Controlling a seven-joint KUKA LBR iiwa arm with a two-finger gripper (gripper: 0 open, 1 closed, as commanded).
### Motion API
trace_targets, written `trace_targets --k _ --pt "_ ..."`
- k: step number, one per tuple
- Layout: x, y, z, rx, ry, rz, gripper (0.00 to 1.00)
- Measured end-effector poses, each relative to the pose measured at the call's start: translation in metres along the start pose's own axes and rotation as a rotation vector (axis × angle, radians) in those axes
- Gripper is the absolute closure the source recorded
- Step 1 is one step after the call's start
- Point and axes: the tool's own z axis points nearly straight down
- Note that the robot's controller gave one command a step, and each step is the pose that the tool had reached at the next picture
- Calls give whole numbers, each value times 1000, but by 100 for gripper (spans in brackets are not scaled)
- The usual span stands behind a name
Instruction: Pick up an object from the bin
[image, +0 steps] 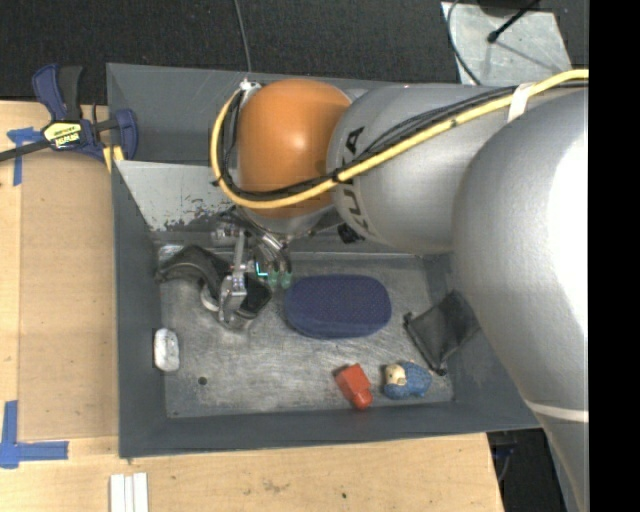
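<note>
- The grey metal bin (140, 400) has a matt floor, scuffed pale in places.
- The dark blue oval pad (336, 306) in the middle looks like cloth with a fine woven grain.
- The small red block (353, 386), near and right of the middle, looks like matt plastic.
- The small silvery lump (166, 349) at the left glints glossily.
- The orange dome cover (285, 135) on the arm is smooth with a soft sheen.
- The gripper (236, 305) is bare shiny metal.

Blue pad (335, 306): dark oval, lying flat in the middle.
Red block (353, 385): small, near the front edge.
Blue-and-cream lump (403, 380): just beside it (kind unclear).
Black piece (442, 328): flat, tilted, far right.
Pale lump (166, 349): alone, far left.
</note>
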Motion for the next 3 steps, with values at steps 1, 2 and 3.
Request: trace_targets --k 1,2,3 --pt "-24 -3 60 -6 -12 111 0" --pt "-28 3 74 -7 3 397 0" --pt "-21 16 77 -8 -10 596 0"
